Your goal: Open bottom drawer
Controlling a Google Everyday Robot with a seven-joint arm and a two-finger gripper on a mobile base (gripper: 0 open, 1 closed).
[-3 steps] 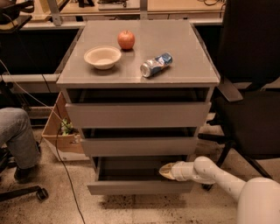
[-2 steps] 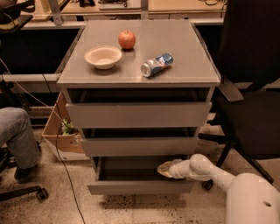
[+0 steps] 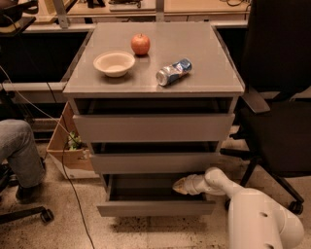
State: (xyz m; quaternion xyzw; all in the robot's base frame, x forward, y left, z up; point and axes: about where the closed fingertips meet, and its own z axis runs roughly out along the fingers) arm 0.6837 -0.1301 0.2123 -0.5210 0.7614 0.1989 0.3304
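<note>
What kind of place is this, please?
Probably an office or lab: a grey drawer cabinet, a black office chair and desks behind. The robot's tool reaches into the partly open bottom drawer.

The gripper sits inside the pulled-out bottom drawer. Close above it, the middle drawer front overhangs. Ahead of its tip, the drawer interior lies open. Behind its arm stands a black office chair.

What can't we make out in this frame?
- Bottom drawer: rear interior, camera view, hidden under the middle drawer.
- Gripper, inside the bottom drawer's right side: contact with it, camera view, too blurred.
- Can on top: label, camera view, too small.
</note>
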